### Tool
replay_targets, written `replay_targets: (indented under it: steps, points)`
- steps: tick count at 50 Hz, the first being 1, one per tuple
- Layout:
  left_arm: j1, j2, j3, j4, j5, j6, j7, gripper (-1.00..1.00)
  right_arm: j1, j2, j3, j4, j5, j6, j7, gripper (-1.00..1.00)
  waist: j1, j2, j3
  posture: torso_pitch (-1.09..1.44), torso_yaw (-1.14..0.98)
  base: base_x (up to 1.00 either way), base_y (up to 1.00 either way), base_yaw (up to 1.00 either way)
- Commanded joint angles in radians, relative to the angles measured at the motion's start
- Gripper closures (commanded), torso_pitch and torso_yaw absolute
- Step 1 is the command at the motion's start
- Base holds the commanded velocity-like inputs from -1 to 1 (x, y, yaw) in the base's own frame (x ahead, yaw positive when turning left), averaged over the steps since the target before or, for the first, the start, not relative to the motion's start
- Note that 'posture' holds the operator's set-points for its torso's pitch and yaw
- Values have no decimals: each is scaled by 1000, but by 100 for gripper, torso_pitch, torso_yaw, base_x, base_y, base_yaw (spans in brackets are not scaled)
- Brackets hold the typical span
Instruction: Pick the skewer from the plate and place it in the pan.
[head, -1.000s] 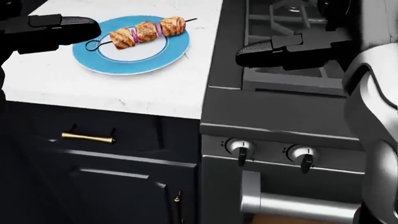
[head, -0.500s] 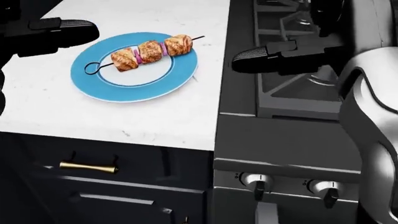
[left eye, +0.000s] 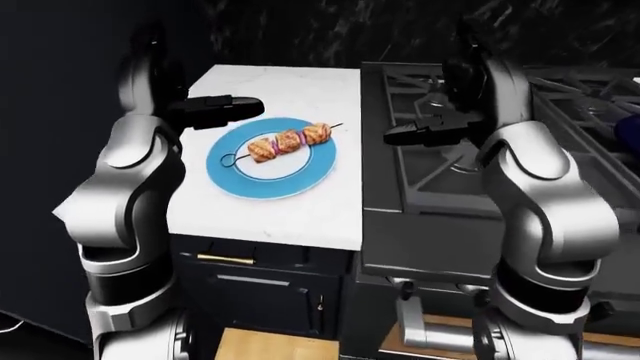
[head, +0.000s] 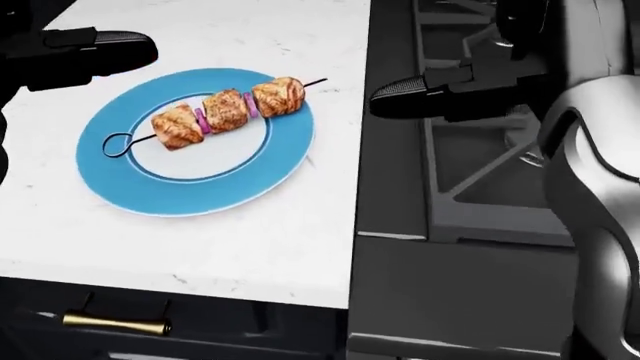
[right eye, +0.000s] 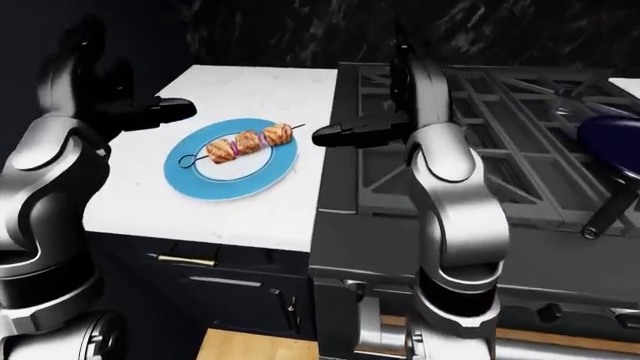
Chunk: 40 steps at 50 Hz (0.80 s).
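Observation:
The skewer, three browned meat chunks with purple onion on a dark metal pin with a ring end, lies across the blue plate on the white counter. My left hand hovers above and left of the plate, fingers extended, holding nothing. Over the stove's left edge, just right of the skewer's tip, my right hand is open and empty too. The dark blue pan shows only at the right edge of the eye views, on the stove.
The white counter meets the black gas stove with its iron grates on the right. A brass drawer handle sits under the counter edge. A dark wall stands at the top of the eye views.
The camera has moved in over the counter: the plate and skewer now look larger and lower, and the stove knobs have dropped out of view. Both hands keep their places in the picture.

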Motion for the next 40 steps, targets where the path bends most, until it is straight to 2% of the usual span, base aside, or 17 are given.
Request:
replay_targets:
  steps: [1,2,4,6,9,15,32,40]
  points:
    - [-33,6,-2,-35,-6,-27,-6,-100,-28,-11,-19,-29,-15,-33,-7,-100,-5,-2,-21,0,0,0,0,0]
    - [-33,6,-2,-34,-6,-27,-6,-100,-27,-11,-19,-30,-15,-36,-6,-100,-2,-15,-13,0,0,0,0,0]
    - [-32,7,-2,-34,-6,-29,-7,-100,-28,-9,-19,-33,-15,-32,-6,-100,6,-63,-19,0,0,0,0,0]
    - [-34,6,-2,-35,-6,-28,-6,-100,-30,-8,-20,-36,-15,-29,-6,-100,12,-50,-20,0,0,0,0,0]
    - [-34,6,-3,-36,-6,-28,-6,-100,-25,-5,-19,-30,-16,-39,-7,-100,10,-41,-40,0,0,0,0,0]
    - [-35,5,-4,-36,-6,-27,-6,-100,-25,-6,-19,-24,-17,-45,-4,-100,3,-30,-47,0,0,0,0,0]
    - [-25,3,-6,-34,-8,-33,-19,-100,-57,-13,-33,-35,-1,-1,-39,-100,-1,-29,-40,0,0,0,0,0]
    - [-2,-12,-26,-21,25,-64,-65,-100,-78,-22,-57,-39,32,16,-62,-100,3,-32,-40,0,0,0,0,0]
